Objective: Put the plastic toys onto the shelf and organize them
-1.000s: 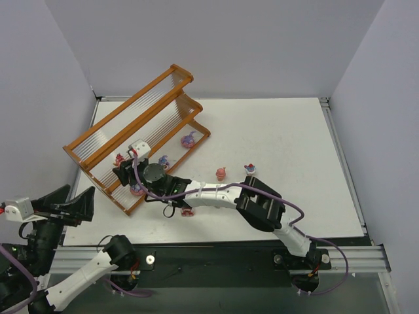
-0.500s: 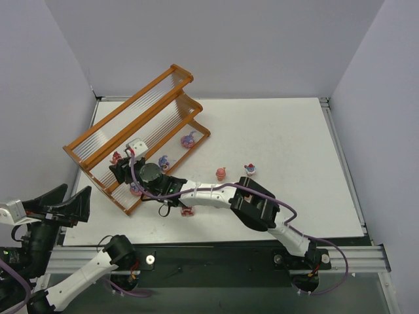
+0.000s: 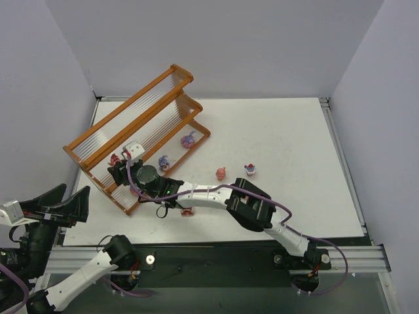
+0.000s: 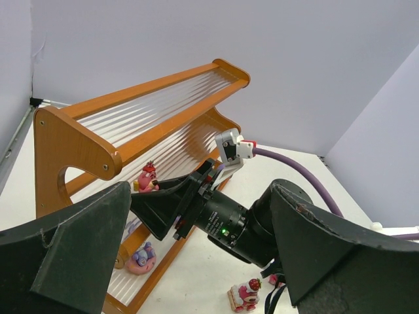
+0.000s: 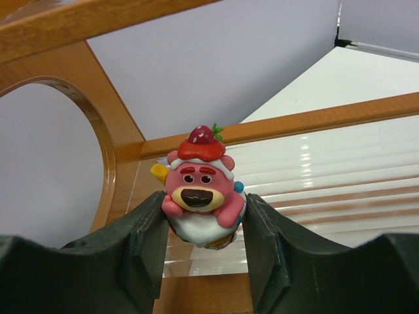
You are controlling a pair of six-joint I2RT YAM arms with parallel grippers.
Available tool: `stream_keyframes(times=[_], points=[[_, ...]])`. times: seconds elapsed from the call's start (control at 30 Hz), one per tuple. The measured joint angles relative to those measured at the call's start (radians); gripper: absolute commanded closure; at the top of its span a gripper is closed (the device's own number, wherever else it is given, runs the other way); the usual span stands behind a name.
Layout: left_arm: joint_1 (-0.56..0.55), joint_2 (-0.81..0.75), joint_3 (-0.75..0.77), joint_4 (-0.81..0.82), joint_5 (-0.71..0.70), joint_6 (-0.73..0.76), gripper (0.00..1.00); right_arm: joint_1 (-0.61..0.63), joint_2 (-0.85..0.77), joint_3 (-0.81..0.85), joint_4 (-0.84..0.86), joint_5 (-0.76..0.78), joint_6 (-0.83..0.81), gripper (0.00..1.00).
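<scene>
from above, the right hand point(image 3: 117, 165) has barely moved within the last second, holding the pink bear toy point(image 3: 115, 159) at the shelf's left end, so a release looks close. beside the bench point(image 3: 288, 144), the left hand point(image 3: 62, 206) gapes wide, empty. its wrist view shows the toy hanging by the middle slats point(image 4: 177, 147), contact unclear. right wrist view: half-closed fingers point(image 5: 147, 242) pinch the glossy, strawberry-capped bear upright.
</scene>
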Motion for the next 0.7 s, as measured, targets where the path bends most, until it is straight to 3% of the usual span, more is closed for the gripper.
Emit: stream_keyframes(times=[0.33, 0.7], points=[[0.0, 0.0, 0.0, 0.0, 0.0, 0.0, 0.02, 0.015, 0.032, 0.042, -0.013, 0.017, -0.035, 0.78], [0.0, 0.0, 0.001, 0.0, -0.006, 0.0, 0.03, 0.021, 0.042, 0.055, -0.01, 0.032, -0.064, 0.5]])
